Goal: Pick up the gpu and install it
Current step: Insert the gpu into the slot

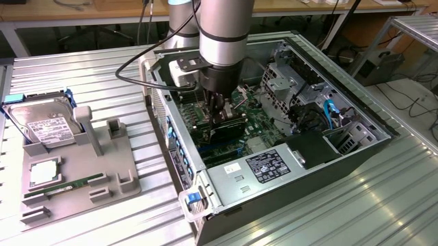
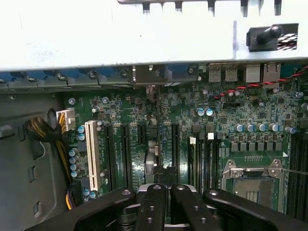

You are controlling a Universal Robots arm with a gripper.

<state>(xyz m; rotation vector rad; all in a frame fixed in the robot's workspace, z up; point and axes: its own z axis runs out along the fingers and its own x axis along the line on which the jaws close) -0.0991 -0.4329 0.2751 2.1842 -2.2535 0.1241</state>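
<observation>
An open computer case (image 1: 329,154) lies on its side on the ribbed metal counter (image 1: 356,215), and the green motherboard (image 2: 192,120) is visible inside it. On the exterior view's left stands a grey holder tray (image 1: 123,169). It carries a silver hard drive (image 1: 41,125) with a white label, a square processor chip (image 1: 42,174) and a narrow green memory stick (image 1: 65,185). A white slot (image 2: 91,154) stands on the motherboard.

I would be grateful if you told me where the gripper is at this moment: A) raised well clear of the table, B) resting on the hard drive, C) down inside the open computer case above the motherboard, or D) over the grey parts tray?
C: in the exterior view the gripper reaches down into the open computer case, with the gpu just below it over the green motherboard.
</observation>
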